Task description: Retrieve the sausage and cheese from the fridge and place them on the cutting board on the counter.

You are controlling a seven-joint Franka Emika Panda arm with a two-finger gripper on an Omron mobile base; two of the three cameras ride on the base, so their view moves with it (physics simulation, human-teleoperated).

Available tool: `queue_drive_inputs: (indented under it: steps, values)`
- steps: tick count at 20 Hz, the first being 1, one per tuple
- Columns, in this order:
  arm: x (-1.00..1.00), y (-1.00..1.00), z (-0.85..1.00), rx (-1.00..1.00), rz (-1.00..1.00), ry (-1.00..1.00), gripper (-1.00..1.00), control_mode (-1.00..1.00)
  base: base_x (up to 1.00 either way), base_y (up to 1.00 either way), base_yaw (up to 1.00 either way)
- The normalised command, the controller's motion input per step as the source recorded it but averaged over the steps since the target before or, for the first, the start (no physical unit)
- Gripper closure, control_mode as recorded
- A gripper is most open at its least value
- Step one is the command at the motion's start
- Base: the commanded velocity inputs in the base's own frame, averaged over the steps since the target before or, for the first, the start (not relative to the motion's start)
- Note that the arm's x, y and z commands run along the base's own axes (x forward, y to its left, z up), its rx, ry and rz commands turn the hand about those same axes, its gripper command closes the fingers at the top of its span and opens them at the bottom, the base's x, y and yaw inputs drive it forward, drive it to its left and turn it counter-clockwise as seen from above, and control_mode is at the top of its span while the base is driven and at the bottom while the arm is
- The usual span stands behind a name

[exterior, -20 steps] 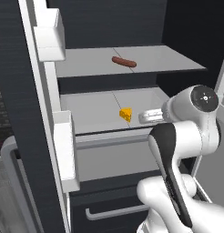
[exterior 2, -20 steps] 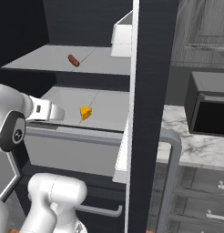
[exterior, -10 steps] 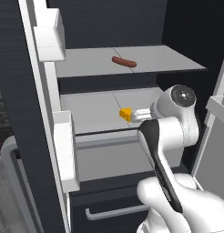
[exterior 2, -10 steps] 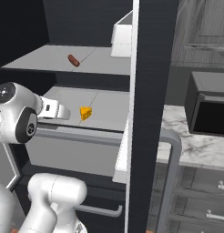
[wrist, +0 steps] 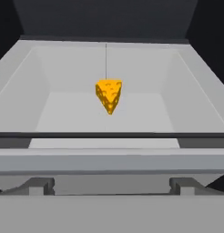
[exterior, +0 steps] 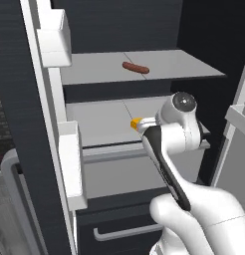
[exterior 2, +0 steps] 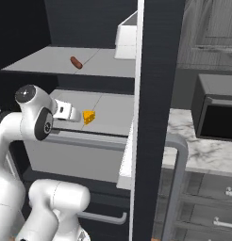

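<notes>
Over the last second the arm swung in toward the open fridge [exterior: 25, 124], bringing the gripper [exterior 2: 74, 113] from beside the lower shelf to just in front of the cheese [exterior 2: 89, 117]; the cheese and the sausage [exterior: 135, 67] themselves had not shifted. No writing, brand or label could be read on anything.

The cheese was a small yellow-orange wedge pitted with holes, seen in the hand view with its narrow point aimed down toward the camera [wrist: 108, 95]. It sat near the middle of the pale grey lower shelf [wrist: 145, 113], on the thin seam line that ran back across it. The sausage was a short reddish-brown link with rounded ends, lying at a slant on the upper shelf [exterior: 184, 64], well above and behind the cheese.

The gripper pointed into the lower shelf, just short of the cheese and level with it. Its jaws stood spread wide, held nothing and touched nothing; a small gap remained between them and the wedge in the right base view. In the left base view the gripper's fingers covered only the right part of the cheese, leaving a good part of the wedge in view. A strip of marble counter [exterior 2: 203, 146] showed past the fridge door.
</notes>
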Motion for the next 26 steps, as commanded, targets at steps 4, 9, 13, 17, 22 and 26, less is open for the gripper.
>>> queue_drive_inputs:
  steps: [4, 9, 13, 17, 22, 26]
  values:
    - [0.47, 0.0, -0.19, 0.01, 0.0, 0.05, -1.0, -1.0, 0.0, 0.0, 0.0]
    - [0.67, 0.0, -0.16, 0.04, 0.0, 0.13, -1.0, -1.0, 0.0, 0.0, 0.0]
    - [0.71, 0.0, -0.33, 0.01, 0.0, 0.03, -1.0, -1.0, 0.0, 0.0, 0.0]
    - [0.68, 0.0, -0.4, 0.0, 0.0, 0.0, -1.0, -1.0, 0.0, 0.0, 0.0]
    - [0.65, 0.0, -0.26, 0.01, 0.0, 0.06, -1.0, -1.0, 0.0, 0.0, 0.0]
    - [0.69, 0.0, -0.32, 0.02, 0.0, 0.07, -1.0, -1.0, 0.0, 0.0, 0.0]
